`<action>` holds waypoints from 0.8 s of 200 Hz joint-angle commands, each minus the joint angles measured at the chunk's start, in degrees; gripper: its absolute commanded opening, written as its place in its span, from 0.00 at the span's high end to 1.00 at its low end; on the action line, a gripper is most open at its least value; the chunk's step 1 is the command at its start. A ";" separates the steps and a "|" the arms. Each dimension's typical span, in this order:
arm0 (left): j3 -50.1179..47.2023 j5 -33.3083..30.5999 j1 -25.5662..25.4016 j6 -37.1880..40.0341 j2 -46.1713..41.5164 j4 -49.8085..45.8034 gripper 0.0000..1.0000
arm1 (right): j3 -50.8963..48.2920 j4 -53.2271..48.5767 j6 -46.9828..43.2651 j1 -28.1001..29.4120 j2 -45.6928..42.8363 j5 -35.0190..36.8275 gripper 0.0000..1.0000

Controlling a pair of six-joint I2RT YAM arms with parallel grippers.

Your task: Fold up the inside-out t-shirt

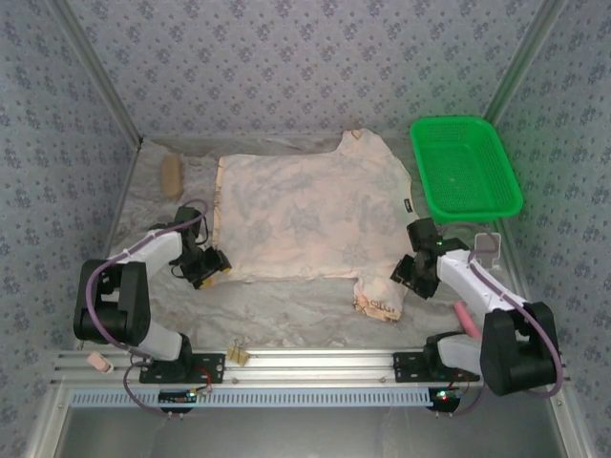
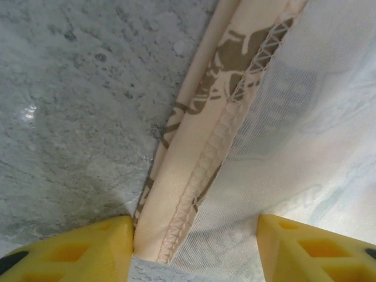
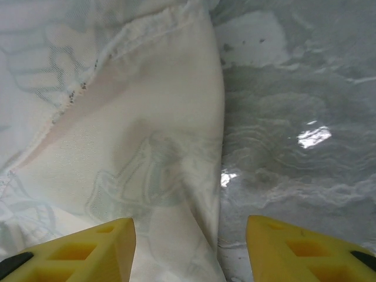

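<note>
The inside-out t-shirt [image 1: 305, 215] lies spread flat mid-table, pale side up, with a small dark label at its right edge. Its near sleeve [image 1: 377, 303] is turned over and shows the brown print. My left gripper [image 1: 212, 265] sits at the shirt's near-left corner. In the left wrist view this gripper [image 2: 194, 252] is open, the stitched hem [image 2: 200, 176] running between the yellow fingers [image 2: 88, 249] and touching the left one. My right gripper [image 1: 412, 272] hangs by the shirt's near-right side. Seen from the right wrist, this gripper [image 3: 191, 252] is open over the cloth edge [image 3: 176, 176].
A green plastic basket [image 1: 465, 164] stands at the back right. A tan oblong object [image 1: 171, 176] lies at the back left. A pink stick [image 1: 465, 318] rests near the right arm's base. Patterned walls close in three sides, and the grey table cover [image 1: 286, 315] is wrinkled.
</note>
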 commanded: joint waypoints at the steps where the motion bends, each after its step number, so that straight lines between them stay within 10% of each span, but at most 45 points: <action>1: -1.05 5.33 -1.96 -0.33 -0.14 -3.55 0.45 | 2.60 2.65 1.02 0.21 1.95 -0.45 0.47; 30: 0.99 4.95 -7.87 2.81 -4.86 -13.55 0.38 | 11.11 -2.29 1.95 1.21 4.33 10.92 0.42; 69: 11.69 -13.81 -8.51 5.42 -14.10 -26.66 0.34 | 20.55 2.31 4.31 2.79 13.28 15.94 0.35; 160: 8.99 -9.73 -11.95 9.85 1.51 5.22 0.31 | 50.99 16.34 8.11 5.16 50.34 9.20 0.39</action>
